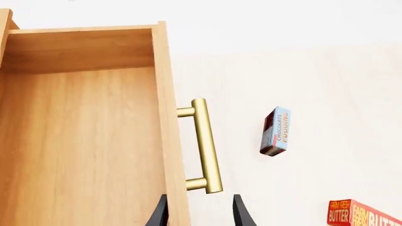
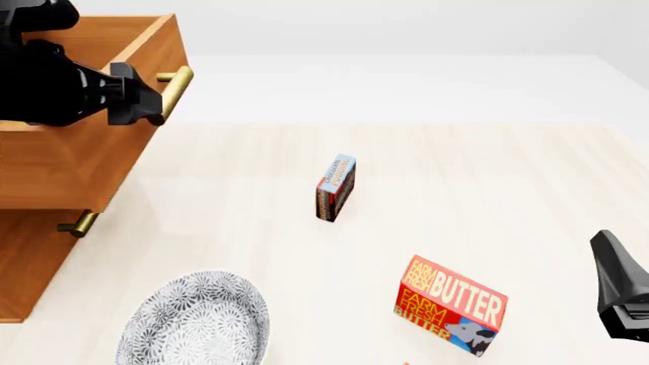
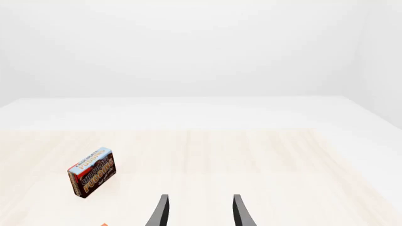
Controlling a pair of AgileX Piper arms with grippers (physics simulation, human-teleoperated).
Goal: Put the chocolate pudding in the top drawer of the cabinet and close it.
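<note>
One orange-brown wooden cabinet (image 2: 61, 175) dominates, its uppermost wooden drawer (image 1: 82, 136) pulled out, interior bare. At that drawer's horizontal brass bar handle (image 1: 206, 146) sits the left gripper (image 1: 199, 214), fingers spread on either side of the bar's end. Right of the cabinet lies a red-orange "Farm Fresh Butter" box (image 2: 451, 306), and the small blue-and-brown chocolate pudding box (image 2: 336, 187) stands on edge on the table, well apart from the drawer. Far from the cabinet hangs the right gripper (image 3: 199, 212), fingers spread, holding nothing.

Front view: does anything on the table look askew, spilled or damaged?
Nothing spilled or damaged. The chocolate pudding stands on edge mid-table, and the butter box sits tilted near the front. The top drawer is pulled open, as the task needs.
</note>
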